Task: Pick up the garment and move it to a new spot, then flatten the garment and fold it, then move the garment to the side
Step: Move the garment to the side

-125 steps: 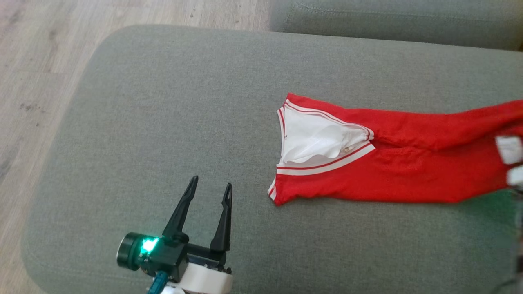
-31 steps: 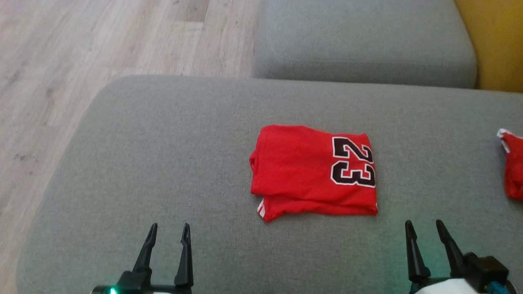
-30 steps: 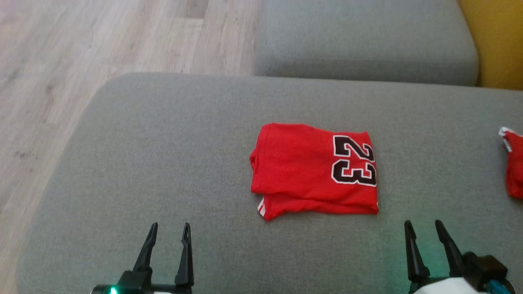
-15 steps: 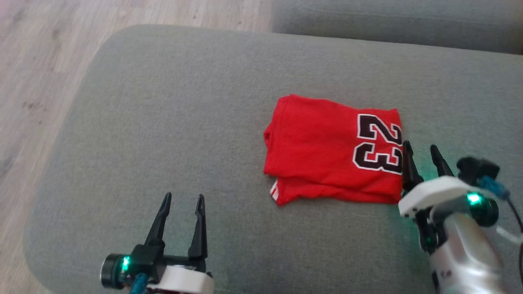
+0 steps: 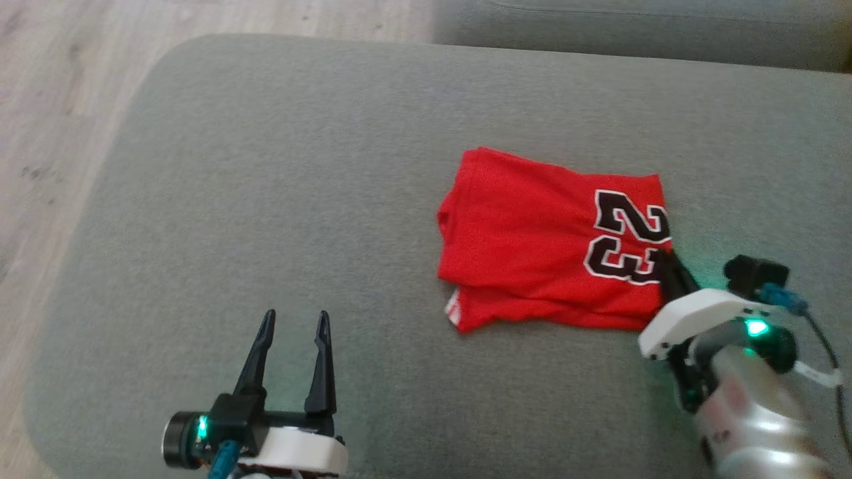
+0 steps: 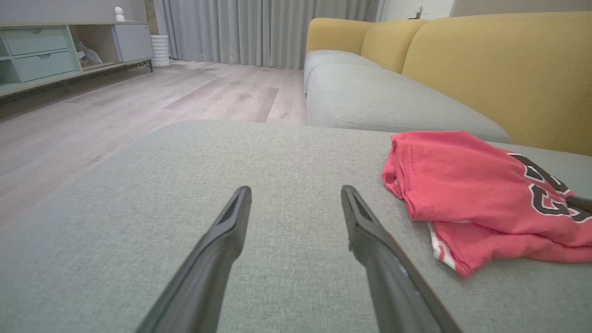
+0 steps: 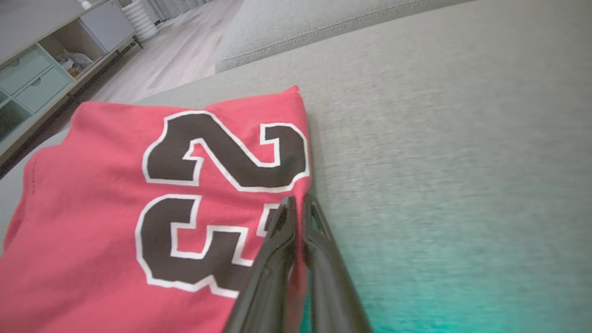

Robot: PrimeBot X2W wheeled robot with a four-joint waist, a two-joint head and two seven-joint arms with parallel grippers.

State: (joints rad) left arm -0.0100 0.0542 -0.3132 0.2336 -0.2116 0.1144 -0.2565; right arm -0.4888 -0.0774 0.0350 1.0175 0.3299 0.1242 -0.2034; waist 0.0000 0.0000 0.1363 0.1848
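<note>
Right jaws gripped the jersey (image 5: 532, 239) edge; left jaws stood wide. Dragging by 1 edge could pull the folds apart.

Head: looking down on the cushion (image 5: 266, 166).
Wrists: looking low along it, the right one nearest.
Shared: all 3 seeing the shirt (image 5: 532, 233).

The right gripper (image 7: 299, 200) pinches the garment's (image 7: 83, 194) edge.
</note>
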